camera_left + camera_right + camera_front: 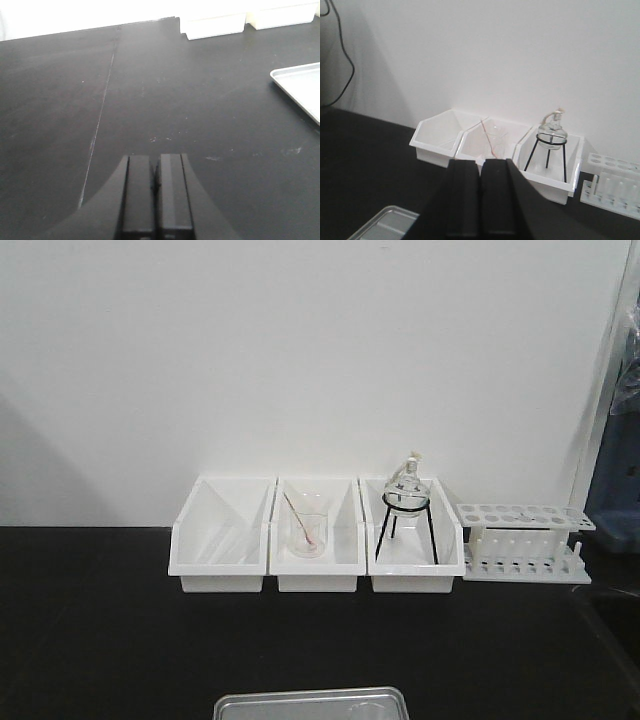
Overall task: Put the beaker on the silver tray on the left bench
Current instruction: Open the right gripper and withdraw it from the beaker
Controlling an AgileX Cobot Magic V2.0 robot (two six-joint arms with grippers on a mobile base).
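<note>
Left gripper [155, 186] is pressed closed, empty, low over the left bench [60, 100]; the silver tray [300, 85] lies forward-right of it. Right gripper [480, 200], likewise closed and empty, faces the white bins [437, 137]. The beaker itself I cannot make out; only a rod-holding beaker [308, 525] shows

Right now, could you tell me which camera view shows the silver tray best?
The left wrist view: the silver tray shows its rim and a corner clearly. The front view catches only its far edge; the right wrist view shows one blurred corner.
</note>
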